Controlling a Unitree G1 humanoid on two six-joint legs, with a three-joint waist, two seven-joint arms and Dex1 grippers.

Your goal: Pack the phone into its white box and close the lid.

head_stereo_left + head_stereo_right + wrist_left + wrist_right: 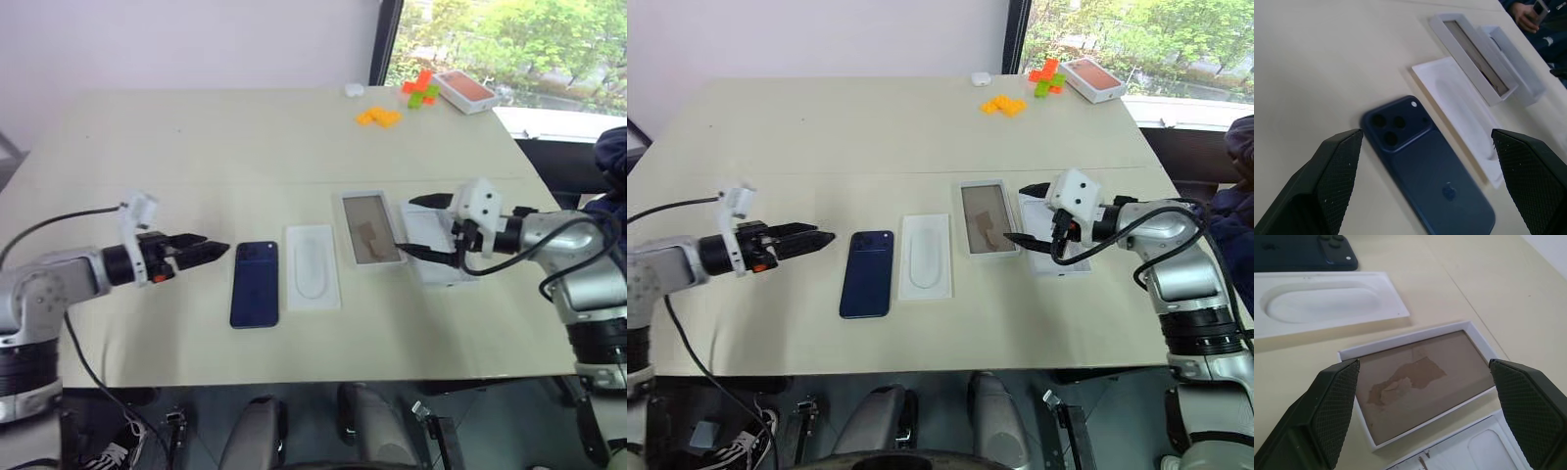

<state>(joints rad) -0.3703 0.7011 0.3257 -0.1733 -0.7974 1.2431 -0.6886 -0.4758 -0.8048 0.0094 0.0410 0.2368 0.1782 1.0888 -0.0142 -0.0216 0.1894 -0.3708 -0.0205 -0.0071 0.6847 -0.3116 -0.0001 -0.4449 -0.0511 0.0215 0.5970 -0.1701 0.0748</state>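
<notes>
The dark blue phone (255, 284) lies back up on the table, its camera square toward the far side. My left gripper (216, 251) hovers just left of it, open and empty, and in the left wrist view its fingers (1327, 186) stand to either side of the phone (1425, 166). The white box (370, 228) with the tan floor lies open further right. My right gripper (411, 225) is open and empty at the box's right edge, above the lid (438, 257), which lies inside up. The right wrist view looks down into the box (1420, 382).
A flat white insert (313, 266) with an oval recess lies between the phone and the box. At the far right of the table are orange blocks (377, 117), orange and green blocks (421, 90), a white box with an orange-red top (465, 90) and a small white object (354, 90). A person's hand (1526, 14) shows beyond the lid.
</notes>
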